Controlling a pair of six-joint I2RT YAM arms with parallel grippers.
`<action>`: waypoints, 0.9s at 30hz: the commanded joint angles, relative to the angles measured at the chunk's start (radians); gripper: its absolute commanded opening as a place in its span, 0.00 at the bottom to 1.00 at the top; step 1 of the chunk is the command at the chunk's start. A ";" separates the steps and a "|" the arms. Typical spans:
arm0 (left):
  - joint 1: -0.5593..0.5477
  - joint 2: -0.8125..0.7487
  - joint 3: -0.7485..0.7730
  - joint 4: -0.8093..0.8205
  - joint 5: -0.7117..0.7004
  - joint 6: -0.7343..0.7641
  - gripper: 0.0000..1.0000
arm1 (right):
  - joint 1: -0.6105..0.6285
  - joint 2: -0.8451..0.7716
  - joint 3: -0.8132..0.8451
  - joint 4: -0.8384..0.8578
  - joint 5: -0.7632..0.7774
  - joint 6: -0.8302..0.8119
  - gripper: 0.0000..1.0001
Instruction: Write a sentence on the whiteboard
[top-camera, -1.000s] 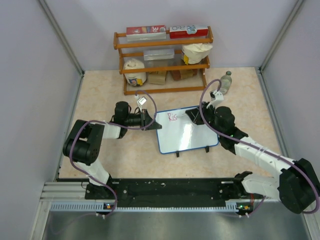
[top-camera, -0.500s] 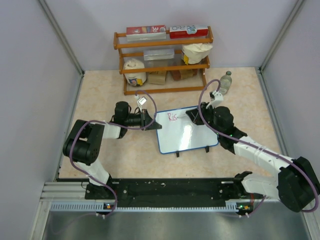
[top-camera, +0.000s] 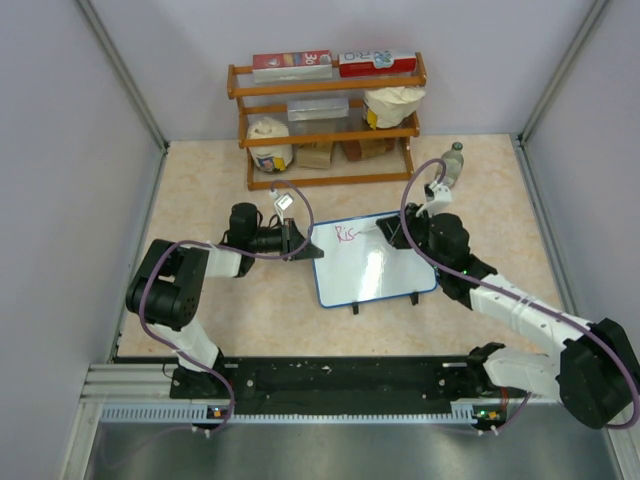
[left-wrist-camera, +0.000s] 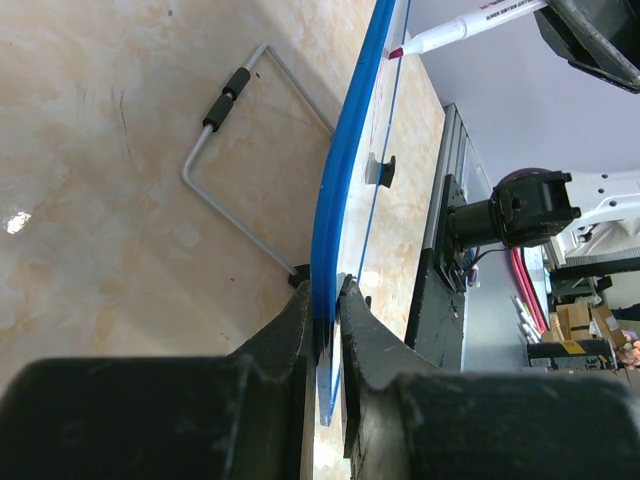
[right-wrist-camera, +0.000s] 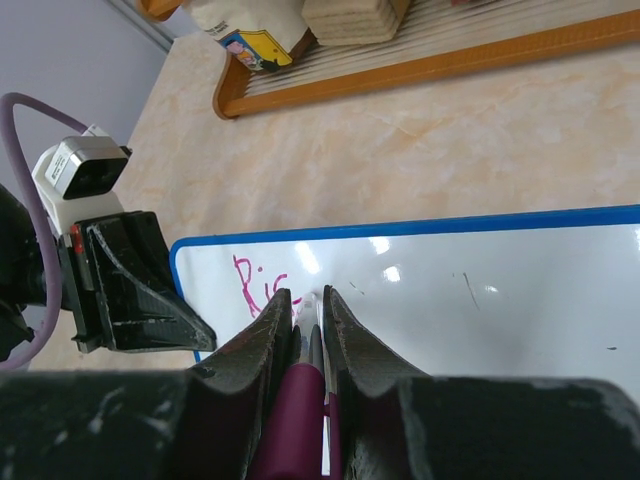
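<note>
Pink sentence (right-wrist-camera: 250, 288) — end behind right jaws

We are counting one whiteboard (top-camera: 375, 265), and we are seeing two small black feet (top-camera: 354, 306) under it and one bent wire leg (left-wrist-camera: 240, 170) behind it. We are reading three pink letters (top-camera: 346, 234) on it, as far as we can tell. We are counting two arms, so two grippers: the left gripper (top-camera: 298, 240) and the right gripper (top-camera: 390, 232). We are finding one marker (right-wrist-camera: 300, 395). At the back we are counting one wooden rack (top-camera: 330, 135), which is carrying two flat boxes (top-camera: 291, 63) on top, two white sacks (top-camera: 269, 143) and two brownish packs (top-camera: 316, 153). We are counting one bottle (top-camera: 453, 163).
</note>
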 joint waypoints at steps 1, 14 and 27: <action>-0.004 0.027 0.011 -0.029 -0.053 0.040 0.00 | -0.008 -0.018 0.025 -0.017 0.066 -0.028 0.00; -0.004 0.027 0.011 -0.031 -0.051 0.040 0.00 | -0.008 0.012 0.051 0.015 0.040 -0.008 0.00; -0.004 0.027 0.011 -0.029 -0.047 0.042 0.00 | -0.006 0.051 0.065 0.041 0.008 0.004 0.00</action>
